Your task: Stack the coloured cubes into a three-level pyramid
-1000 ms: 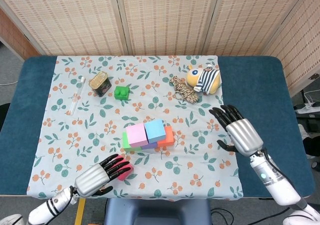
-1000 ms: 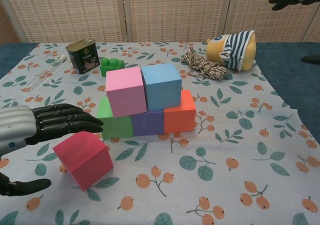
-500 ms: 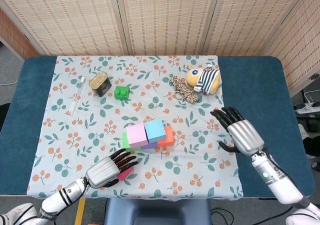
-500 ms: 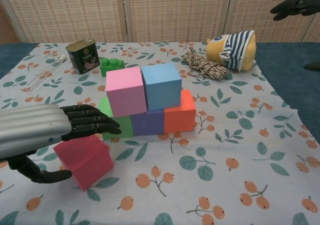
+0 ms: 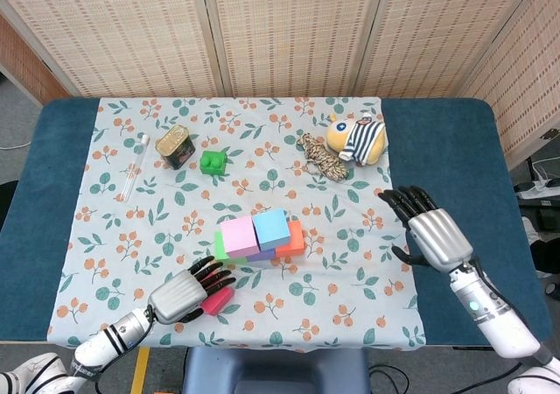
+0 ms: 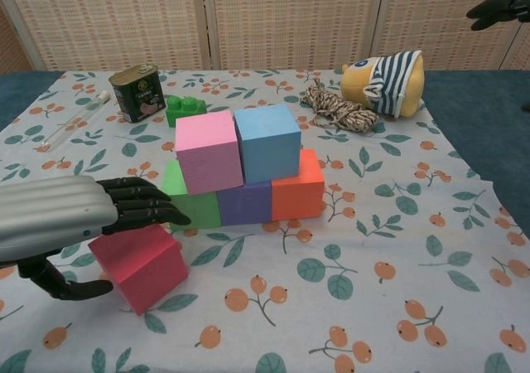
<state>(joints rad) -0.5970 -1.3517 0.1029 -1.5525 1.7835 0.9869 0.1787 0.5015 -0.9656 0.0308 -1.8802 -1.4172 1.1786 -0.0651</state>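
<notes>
My left hand (image 6: pixel 62 215) is over the red cube (image 6: pixel 139 264), fingers spread above it, thumb beside it, not gripping. Cube sits just front-left of the stack (image 6: pixel 240 170). Right hand (image 5: pixel 433 236) is right of the stack, splayed, holding nothing.

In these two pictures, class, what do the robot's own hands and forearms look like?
Both the left hand and the right hand have ribbed silver backs and black jointed fingers. The forearms are white with black bands; a small green light shows on the right one.
</notes>
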